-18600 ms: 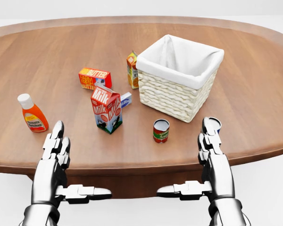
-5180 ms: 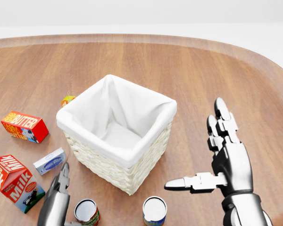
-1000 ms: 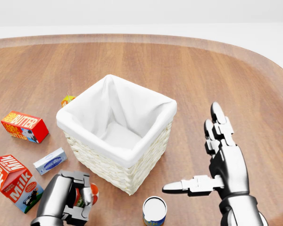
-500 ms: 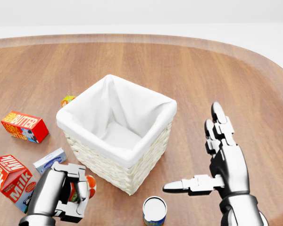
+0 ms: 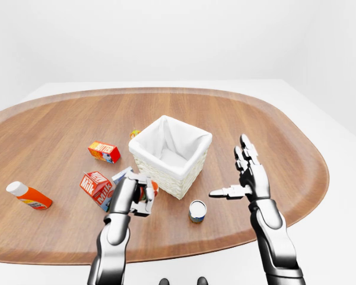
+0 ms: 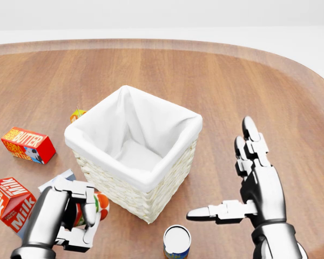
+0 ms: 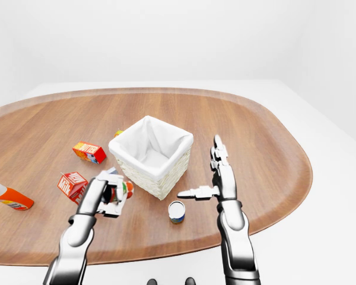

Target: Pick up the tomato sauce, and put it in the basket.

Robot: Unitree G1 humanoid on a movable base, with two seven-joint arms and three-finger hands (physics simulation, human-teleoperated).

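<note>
- Showing red and green between the fingers, the can (image 6: 100, 205) is held up beside the basket (image 6: 167, 170).
- Left hand (image 6: 70, 216) is clenching it; right hand (image 6: 254, 186) is spreading open.

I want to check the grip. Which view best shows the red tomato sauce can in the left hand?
The head view: the red tomato sauce can is largest there, with the left hand and its fingers closed round it. The left-eye and right-eye views show only a small red patch beside the white lined wicker basket.
</note>
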